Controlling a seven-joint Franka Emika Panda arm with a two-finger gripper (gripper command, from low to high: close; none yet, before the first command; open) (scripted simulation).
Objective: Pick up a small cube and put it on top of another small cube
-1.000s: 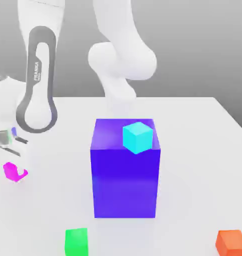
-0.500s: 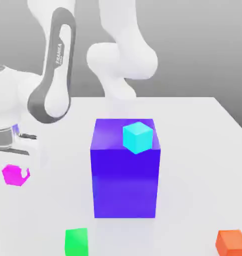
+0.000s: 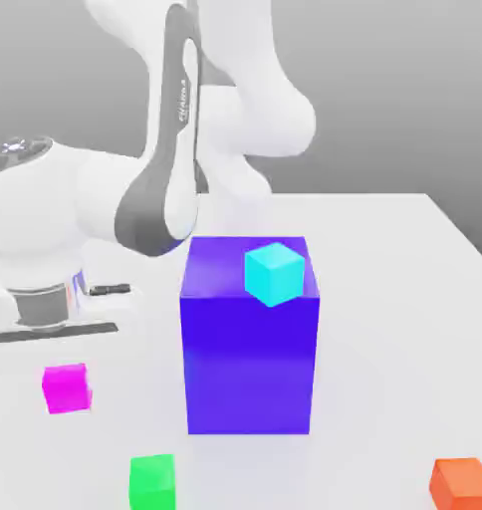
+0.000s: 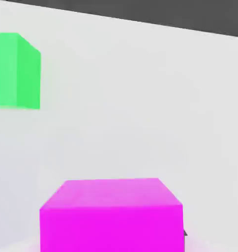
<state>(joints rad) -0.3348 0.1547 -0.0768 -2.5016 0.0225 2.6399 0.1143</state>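
Hand [image 3: 61,344] narrow, closed on pink cube [image 3: 65,387] just below wrist; cube hanging close above desk [image 3: 384,299], seemingly clear of it. Green cube [image 3: 151,481] near, off to the exterior view's right and nearer camera. Cyan cube [image 3: 274,273] farther, up on big blue block [image 3: 249,339]. Orange cube [image 3: 461,483] well apart. Best practice: keep grip firm, lift clear, centre squarely over chosen cube, lower gently before release. No containers present.
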